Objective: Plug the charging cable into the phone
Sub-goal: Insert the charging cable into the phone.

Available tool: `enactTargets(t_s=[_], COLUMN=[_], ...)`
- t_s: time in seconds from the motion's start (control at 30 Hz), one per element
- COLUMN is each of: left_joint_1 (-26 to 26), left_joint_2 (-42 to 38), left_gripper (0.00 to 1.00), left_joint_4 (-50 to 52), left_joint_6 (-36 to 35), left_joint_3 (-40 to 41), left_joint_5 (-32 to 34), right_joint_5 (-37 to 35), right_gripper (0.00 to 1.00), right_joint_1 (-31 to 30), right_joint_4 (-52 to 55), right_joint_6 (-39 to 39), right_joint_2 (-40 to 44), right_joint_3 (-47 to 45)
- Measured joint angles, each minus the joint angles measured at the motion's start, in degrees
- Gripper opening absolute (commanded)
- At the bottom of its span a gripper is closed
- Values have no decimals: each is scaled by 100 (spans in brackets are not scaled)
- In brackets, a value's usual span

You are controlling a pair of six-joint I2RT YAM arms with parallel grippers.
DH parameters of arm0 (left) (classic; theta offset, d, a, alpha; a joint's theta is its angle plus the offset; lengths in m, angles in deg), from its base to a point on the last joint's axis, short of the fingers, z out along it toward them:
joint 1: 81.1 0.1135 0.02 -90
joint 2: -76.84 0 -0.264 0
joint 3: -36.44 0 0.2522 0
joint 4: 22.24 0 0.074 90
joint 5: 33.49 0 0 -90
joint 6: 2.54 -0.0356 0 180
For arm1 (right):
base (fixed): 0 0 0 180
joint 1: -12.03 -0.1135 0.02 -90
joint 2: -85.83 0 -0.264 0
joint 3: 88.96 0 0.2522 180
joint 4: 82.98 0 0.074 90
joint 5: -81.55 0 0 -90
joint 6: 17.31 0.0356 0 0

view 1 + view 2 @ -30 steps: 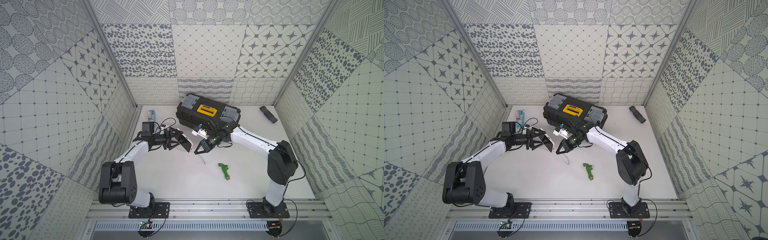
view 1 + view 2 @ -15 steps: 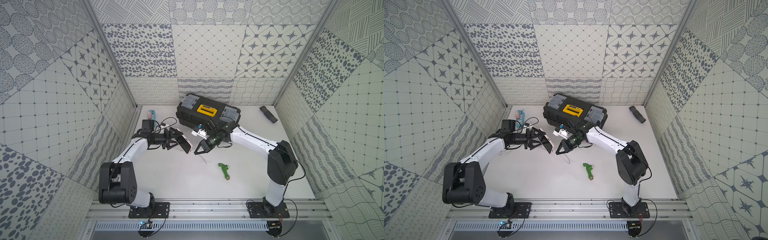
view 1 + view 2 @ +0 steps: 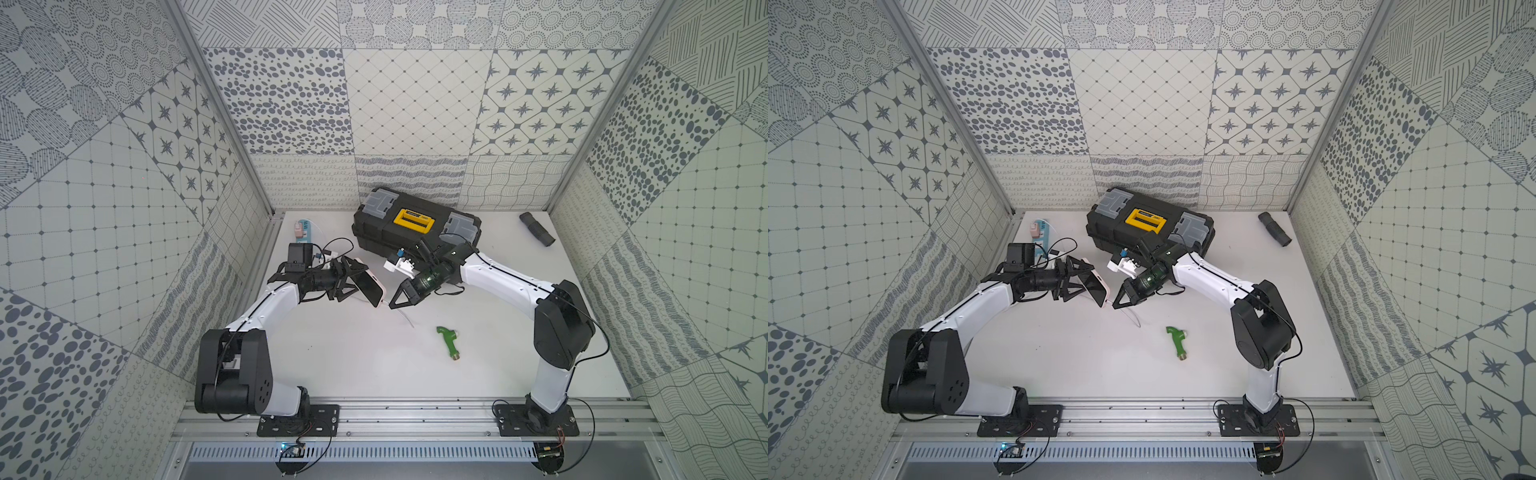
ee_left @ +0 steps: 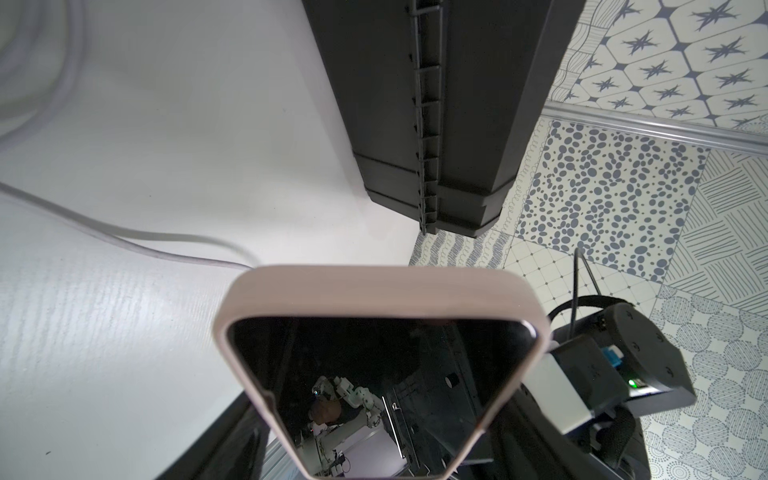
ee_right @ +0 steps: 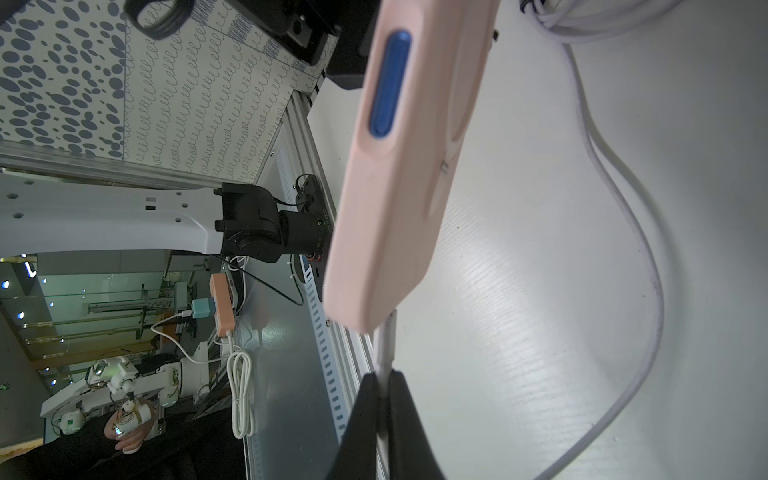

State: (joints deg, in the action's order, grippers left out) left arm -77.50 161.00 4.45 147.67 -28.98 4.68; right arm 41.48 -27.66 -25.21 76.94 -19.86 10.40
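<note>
**A:** Where's the slim, pink-rimmed, glossy black-screened phone (image 3: 371,289)?

**B:** It's tilted and lifted off the white tabletop (image 3: 332,353), in front of the black plastic toolbox with the yellow latch (image 3: 415,226). The left gripper (image 3: 356,281) has it across its width, jaws spread wide around the case.

**A:** And the thin, flexible white charging cable (image 5: 658,299)?

**B:** The right gripper (image 3: 394,303) is pinched tight on it just behind the small white plug (image 5: 385,336). The slack trails in a loop over the table.

**A:** So which step is this?

**B:** Insertion, I'd say. In the right wrist view the plug tip meets the phone's bottom end. The port is hidden, so I can't tell whether it's seated.

**A:** What does the next move call for?

**B:** Probably a short, straight push along the plug's axis while the left arm braces the phone. Any skew could buckle the cord.
</note>
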Motion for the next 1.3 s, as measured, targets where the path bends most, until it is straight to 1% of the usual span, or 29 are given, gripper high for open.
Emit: enactTargets(t_s=[0.4, 0.77, 1.3], left_joint_1=[-55, -105, -181], left_joint_2=[-260, -321, -271], left_gripper=[0, 0, 0], left_joint_4=[17, 46, -308], left_joint_6=[345, 452, 780], left_joint_3=[46, 66, 146], left_joint_5=[514, 728, 772], right_joint_5=[-28, -33, -205], right_gripper=[0, 0, 0], right_joint_1=[52, 55, 149], right_joint_4=[-168, -205, -280], right_joint_6=[33, 55, 72], right_joint_2=[-2, -57, -57], right_joint_3=[-33, -33, -33])
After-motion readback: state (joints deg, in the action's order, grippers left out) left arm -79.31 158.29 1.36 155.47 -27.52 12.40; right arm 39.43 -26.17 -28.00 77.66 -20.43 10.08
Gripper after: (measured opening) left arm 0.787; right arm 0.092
